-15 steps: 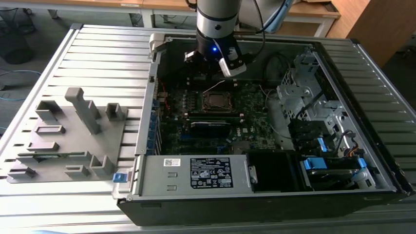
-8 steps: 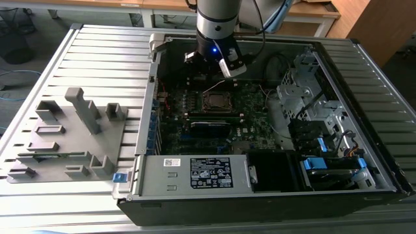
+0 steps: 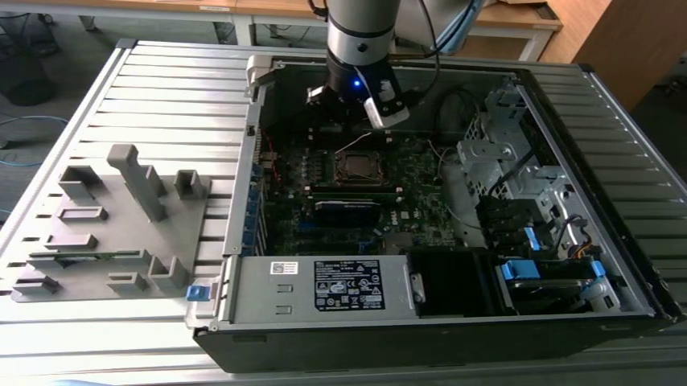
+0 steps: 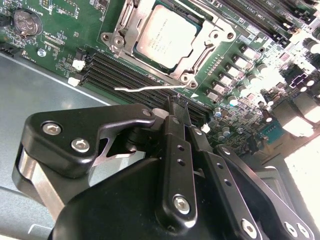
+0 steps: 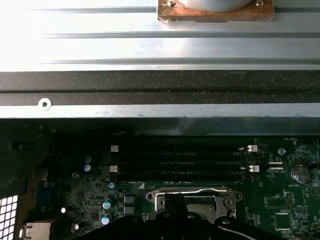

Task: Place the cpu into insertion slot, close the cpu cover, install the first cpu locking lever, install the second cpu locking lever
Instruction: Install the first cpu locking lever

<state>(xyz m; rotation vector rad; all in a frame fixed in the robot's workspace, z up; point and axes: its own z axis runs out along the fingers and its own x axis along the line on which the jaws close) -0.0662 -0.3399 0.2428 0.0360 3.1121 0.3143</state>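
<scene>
Second wrist view: cpu (image 4: 167,37) seated in the insertion slot (image 3: 358,166), cpu cover (image 4: 205,47) down around it. Print on the chip face is too faint to read. Wire locking lever (image 4: 145,89) lies over the memory slots (image 4: 125,75), apparently unlatched. Gripper (image 4: 178,107) jaws together, empty, tips just beside the lever.
Exterior view: arm (image 3: 359,32) over the open case (image 3: 601,305). White printed label (image 3: 349,285) on the power supply (image 3: 269,301).
First wrist view: coin cell (image 5: 300,173) near the socket.
</scene>
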